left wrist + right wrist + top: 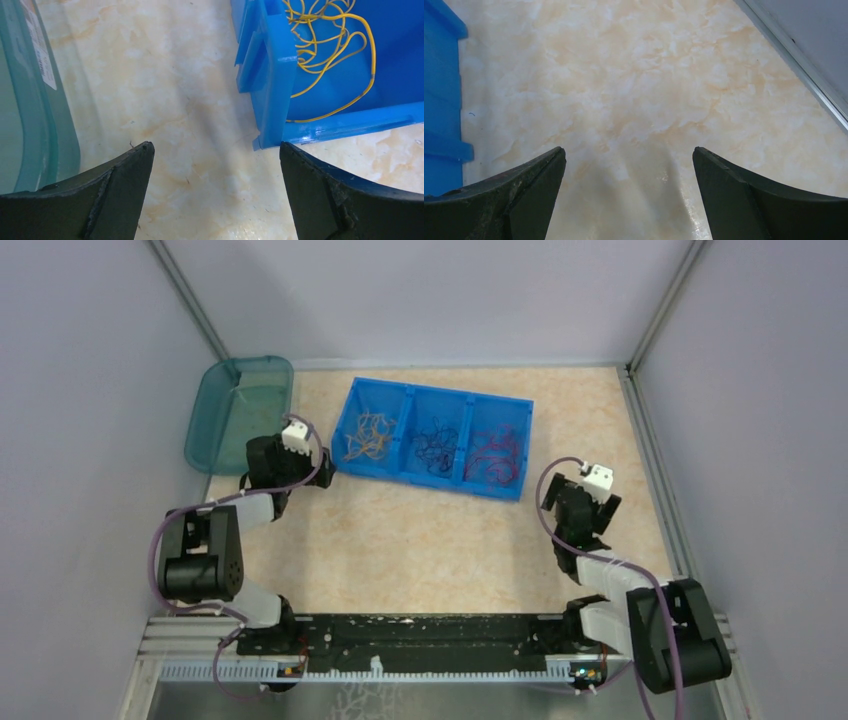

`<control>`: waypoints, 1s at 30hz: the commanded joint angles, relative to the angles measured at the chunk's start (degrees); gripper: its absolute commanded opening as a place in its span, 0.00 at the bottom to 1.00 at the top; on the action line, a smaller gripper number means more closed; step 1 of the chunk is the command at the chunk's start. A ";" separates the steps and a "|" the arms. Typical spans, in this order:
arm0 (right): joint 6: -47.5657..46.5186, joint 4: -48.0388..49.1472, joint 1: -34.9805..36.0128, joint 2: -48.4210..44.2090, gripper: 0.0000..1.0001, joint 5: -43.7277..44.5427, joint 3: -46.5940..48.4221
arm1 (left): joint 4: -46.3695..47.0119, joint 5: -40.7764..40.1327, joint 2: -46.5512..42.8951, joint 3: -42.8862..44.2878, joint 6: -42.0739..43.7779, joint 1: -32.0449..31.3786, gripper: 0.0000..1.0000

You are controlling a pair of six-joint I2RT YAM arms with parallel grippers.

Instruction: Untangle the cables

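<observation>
The cables lie sorted by colour in a blue three-compartment bin (522, 406): orange-yellow cables (366, 435) in the left compartment, dark cables (436, 448) in the middle, red cables (493, 454) on the right. In the left wrist view the yellow cables (325, 35) curl inside the bin's corner (272, 85). My left gripper (216, 146) is open over bare table, between the teal tub and the bin's left end. My right gripper (629, 149) is open and empty over bare table right of the bin (441, 100). In the top view the left wrist (290, 455) sits left of the bin, the right wrist (585, 502) right of it.
A translucent teal tub (238, 410) stands at the back left, its rim (35, 100) close to my left fingers. Grey walls enclose the marbled table (430, 540) on three sides, with a metal rail (804, 75) along the right edge.
</observation>
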 commanded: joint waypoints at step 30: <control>-12.53 49.48 -7.82 20.32 0.99 -14.96 -3.84 | 42.12 -5.22 1.15 -21.57 -8.88 0.08 1.00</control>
